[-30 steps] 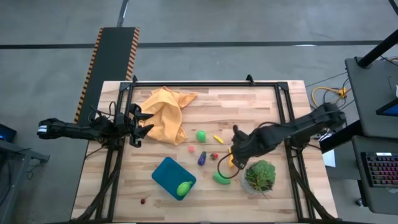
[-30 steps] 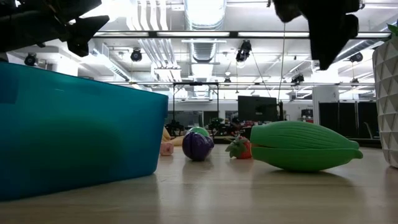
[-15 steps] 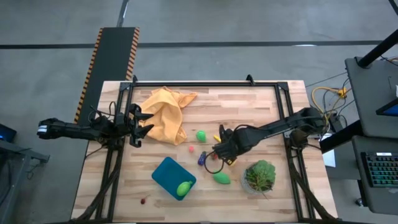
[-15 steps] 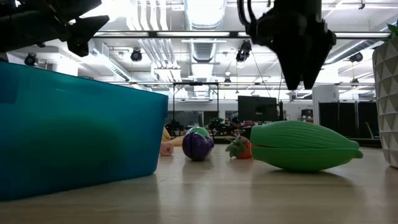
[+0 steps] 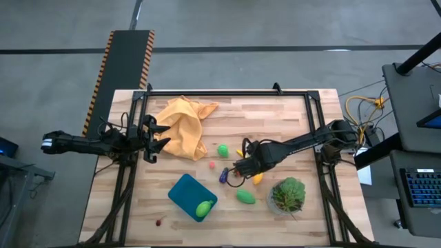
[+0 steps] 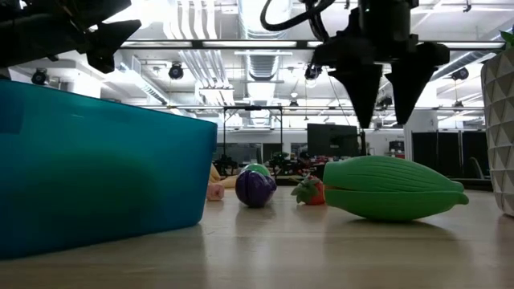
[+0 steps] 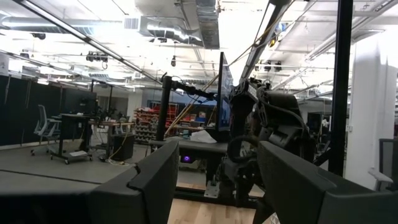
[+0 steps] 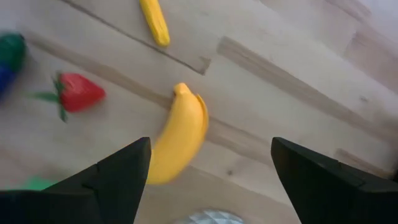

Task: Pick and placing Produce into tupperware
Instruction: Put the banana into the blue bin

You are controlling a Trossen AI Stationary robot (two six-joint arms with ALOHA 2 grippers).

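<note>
High view: the right gripper (image 5: 242,167) is hovering, fingers apart, over the produce beside the potted plant (image 5: 288,194); the tupperware (image 5: 192,197), further from the plant, is already holding one green piece (image 5: 204,208).

Low view: the spread fingers are hanging clear above the green oval (image 6: 392,188).

Right wrist view: the banana (image 8: 178,134) is lying between the fingers, probably the target; centring on it before descending looks wise.

Left wrist view: the left gripper (image 7: 214,186) is waiting with its fingers apart.
</note>
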